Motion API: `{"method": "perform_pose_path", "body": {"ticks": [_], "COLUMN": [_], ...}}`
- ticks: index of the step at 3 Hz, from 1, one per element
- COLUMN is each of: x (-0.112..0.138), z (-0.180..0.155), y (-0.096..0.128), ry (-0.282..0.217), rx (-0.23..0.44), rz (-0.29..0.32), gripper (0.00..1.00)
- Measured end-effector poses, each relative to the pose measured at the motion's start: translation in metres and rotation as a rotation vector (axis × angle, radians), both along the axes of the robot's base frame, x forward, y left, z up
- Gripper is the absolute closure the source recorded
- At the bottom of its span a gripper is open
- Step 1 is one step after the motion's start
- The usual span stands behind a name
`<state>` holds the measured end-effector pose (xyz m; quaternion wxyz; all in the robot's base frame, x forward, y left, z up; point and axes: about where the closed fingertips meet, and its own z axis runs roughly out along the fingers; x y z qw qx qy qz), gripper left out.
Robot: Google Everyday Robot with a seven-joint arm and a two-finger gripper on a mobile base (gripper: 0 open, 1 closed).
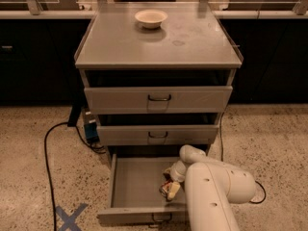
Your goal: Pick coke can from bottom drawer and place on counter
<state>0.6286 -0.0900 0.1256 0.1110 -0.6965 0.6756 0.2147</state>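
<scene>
The bottom drawer (132,184) is pulled open below two shallower grey drawers. My gripper (169,189) is reached down inside it, at its right side. A small patch of red, the coke can (165,184), shows right at the gripper; most of it is hidden by the gripper and wrist. My white arm (211,191) fills the lower right and covers the drawer's right part. The counter (192,47), the cabinet's flat grey top, has a faint ring stain.
A white bowl (150,18) sits at the back of the counter. A black cable (48,153) runs over the speckled floor on the left to a blue box (90,130) beside the cabinet. A blue tape cross (70,218) marks the floor. Dark benches stand behind.
</scene>
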Motion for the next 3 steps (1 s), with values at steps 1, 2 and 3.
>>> {"method": "perform_pose_path", "body": {"ticks": [1,2,3], "x": [-0.0001,-0.0001,-0.0001], "z": [0.0,-0.0001,-0.0001], "y": [0.0,0.0,0.0], "ry": [0.0,0.0,0.0], "rx": [0.0,0.0,0.0], "rz": [0.0,0.0,0.0], "gripper": [0.41,0.64,0.88]}}
